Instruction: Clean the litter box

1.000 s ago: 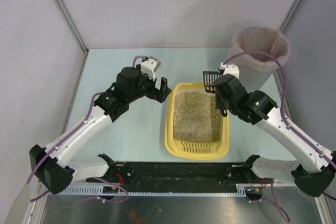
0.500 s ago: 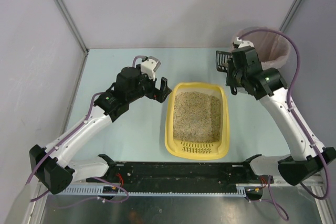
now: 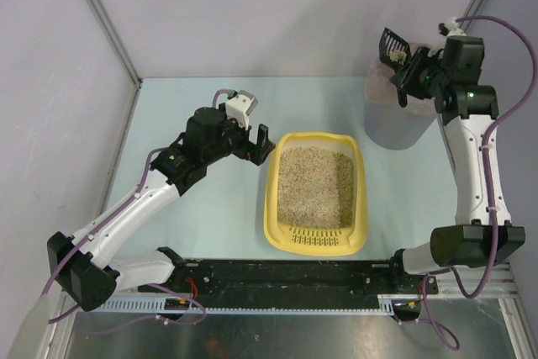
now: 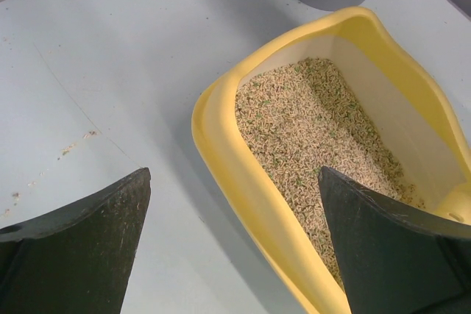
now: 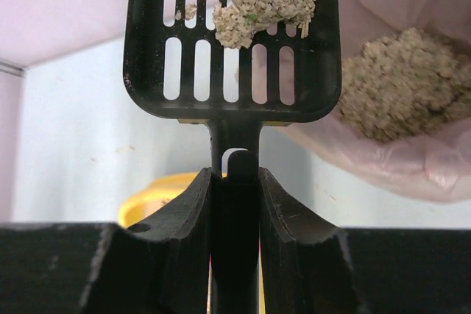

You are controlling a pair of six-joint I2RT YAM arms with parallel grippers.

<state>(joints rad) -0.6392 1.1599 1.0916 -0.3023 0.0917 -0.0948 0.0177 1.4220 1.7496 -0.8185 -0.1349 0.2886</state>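
Pale-blue table (image 3: 168,107) — right tool (image 5: 234,176) grips scoop (image 5: 232,71) by bin (image 3: 395,130), litter box (image 3: 273,208) apart.

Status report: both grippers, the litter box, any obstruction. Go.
Right gripper shut on scoop, clump aboard, held high at bin. Left gripper open, empty, at litter box far corner. Nothing blocking.

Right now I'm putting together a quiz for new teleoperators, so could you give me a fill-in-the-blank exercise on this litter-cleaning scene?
1. The right gripper is shut on the black scoop, holding it by its ____.
2. The bag liner of the grey bin is ____.
3. The left gripper, beside the litter box, has its jaws ____.
4. The litter box is made of ____ plastic.
Missing words: handle; pink; open; yellow.
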